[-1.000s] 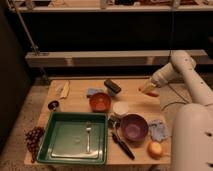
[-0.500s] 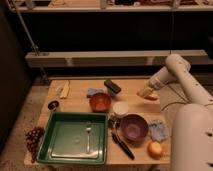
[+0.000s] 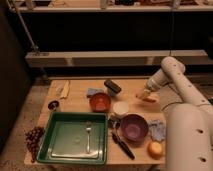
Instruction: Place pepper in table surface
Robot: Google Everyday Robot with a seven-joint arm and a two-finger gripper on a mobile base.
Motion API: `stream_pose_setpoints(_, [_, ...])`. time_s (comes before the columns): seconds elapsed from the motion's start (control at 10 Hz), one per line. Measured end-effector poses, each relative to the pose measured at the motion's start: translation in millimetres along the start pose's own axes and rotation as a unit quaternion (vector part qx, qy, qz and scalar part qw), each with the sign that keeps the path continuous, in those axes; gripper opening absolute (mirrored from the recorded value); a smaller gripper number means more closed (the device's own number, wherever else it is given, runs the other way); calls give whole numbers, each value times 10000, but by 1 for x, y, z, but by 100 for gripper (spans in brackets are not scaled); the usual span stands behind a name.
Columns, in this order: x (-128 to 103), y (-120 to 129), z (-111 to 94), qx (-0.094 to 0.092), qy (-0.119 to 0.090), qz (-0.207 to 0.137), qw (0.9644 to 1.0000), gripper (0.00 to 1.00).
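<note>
Here the end effector (image 3: 148, 95) hangs over the table surface (image 3: 135, 89)'s right edge, grip state and pepper indiscernible.

White robot arm (image 3: 172, 75) bends down from upper right w/ elbow high; its two-finger gripper (image 3: 148, 95) sits low at the right, pointing down-left.

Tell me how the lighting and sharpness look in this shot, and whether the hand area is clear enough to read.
Camera view: warm, dim light, the table surface lit, the shelving behind dark. The whole frame is soft. The hand hangs over the table's far right part, smeared into a pale orange patch there, so the pepper can't be separated from it. Mild sheen on the green tray.
</note>
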Motion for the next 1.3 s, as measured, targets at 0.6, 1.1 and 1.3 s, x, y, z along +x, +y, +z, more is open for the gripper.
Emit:
stream_pose_setpoints(0.6, [-3, 2, 7, 145, 58, -19, 9999, 79])
stream_pose_setpoints(1.1, [-2, 1, 6, 172, 81, -25, 9998, 80])
stream_pose_setpoints(1.3, [-3, 1, 6, 172, 81, -24, 9998, 80])
